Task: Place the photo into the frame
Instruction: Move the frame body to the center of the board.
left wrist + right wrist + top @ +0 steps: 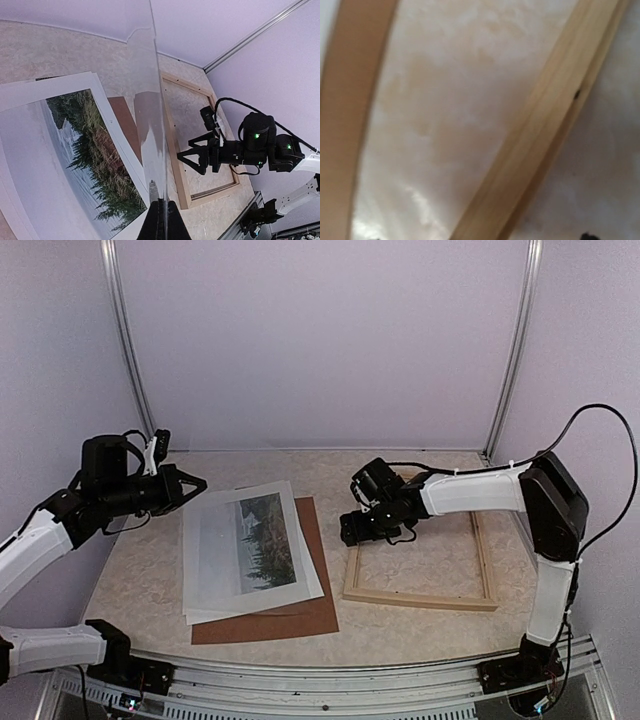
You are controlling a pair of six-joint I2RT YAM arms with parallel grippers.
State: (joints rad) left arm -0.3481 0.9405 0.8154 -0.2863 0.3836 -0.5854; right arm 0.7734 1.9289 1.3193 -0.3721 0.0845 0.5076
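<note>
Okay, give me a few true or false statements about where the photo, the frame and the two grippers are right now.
1. The photo already sits inside the frame. False: it lies left of the frame and apart from it.
2. The right gripper hangs over the frame with its jaws open. True.
3. The left gripper is open and holds nothing. False: it is shut on the edge of a clear sheet.
4. The frame is empty, with the table showing through it. True.
5. The brown board lies on top of the photo. False: the board is underneath the photo.
</note>
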